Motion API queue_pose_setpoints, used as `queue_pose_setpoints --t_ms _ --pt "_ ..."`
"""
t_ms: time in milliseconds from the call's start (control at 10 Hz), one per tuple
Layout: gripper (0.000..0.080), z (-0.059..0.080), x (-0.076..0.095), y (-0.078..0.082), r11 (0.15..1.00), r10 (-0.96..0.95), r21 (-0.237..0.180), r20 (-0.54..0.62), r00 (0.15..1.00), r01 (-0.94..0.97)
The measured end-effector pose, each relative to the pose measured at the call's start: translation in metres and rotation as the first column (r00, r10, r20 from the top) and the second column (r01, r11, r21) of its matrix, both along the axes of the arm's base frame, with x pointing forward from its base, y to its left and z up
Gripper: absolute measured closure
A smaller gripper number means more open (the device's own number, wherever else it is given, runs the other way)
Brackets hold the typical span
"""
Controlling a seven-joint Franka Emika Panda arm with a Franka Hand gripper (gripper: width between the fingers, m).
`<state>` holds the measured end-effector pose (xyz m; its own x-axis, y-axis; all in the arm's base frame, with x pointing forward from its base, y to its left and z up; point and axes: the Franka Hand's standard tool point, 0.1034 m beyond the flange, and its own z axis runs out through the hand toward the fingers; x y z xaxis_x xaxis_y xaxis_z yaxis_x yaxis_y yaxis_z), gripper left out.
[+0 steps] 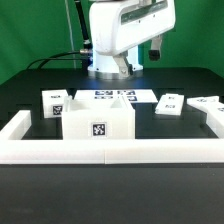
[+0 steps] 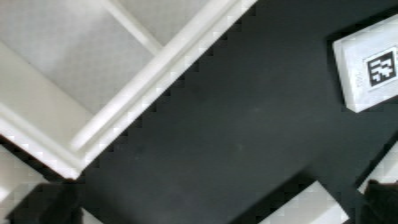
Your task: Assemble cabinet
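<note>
Evidently empty and spread wide, the gripper [image 2: 214, 205] hovers between the cabinet box [image 1: 97, 118] and a tagged panel [image 2: 370, 68], so a skewed descent could knock either.

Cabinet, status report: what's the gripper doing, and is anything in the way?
Gripper open, empty, up high. Cabinet box upright inside the rail, loose panels lying apart from it. Nothing seen blocking the box.

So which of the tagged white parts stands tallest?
The open-topped box in the middle, closest to the front border rail; the small block and two flat panels behind it sit much lower.
</note>
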<state>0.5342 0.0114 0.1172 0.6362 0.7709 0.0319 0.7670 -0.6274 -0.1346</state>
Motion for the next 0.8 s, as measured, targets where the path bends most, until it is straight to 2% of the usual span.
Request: queue_pose_setpoints --t_ms 600,700,800 --pt "0.0002 -0.001 0.0 -0.002 1.0 -0.002 0.002 0.0 1.0 0.002" --pt "0.0002 -0.002 0.002 -0.006 0.994 0.106 -0.007 0.067 0.992 -0.105" --pt "0.0002 -0.004 -0.004 -0.012 0.976 0.219 -0.027 0.122 0.968 -0.217"
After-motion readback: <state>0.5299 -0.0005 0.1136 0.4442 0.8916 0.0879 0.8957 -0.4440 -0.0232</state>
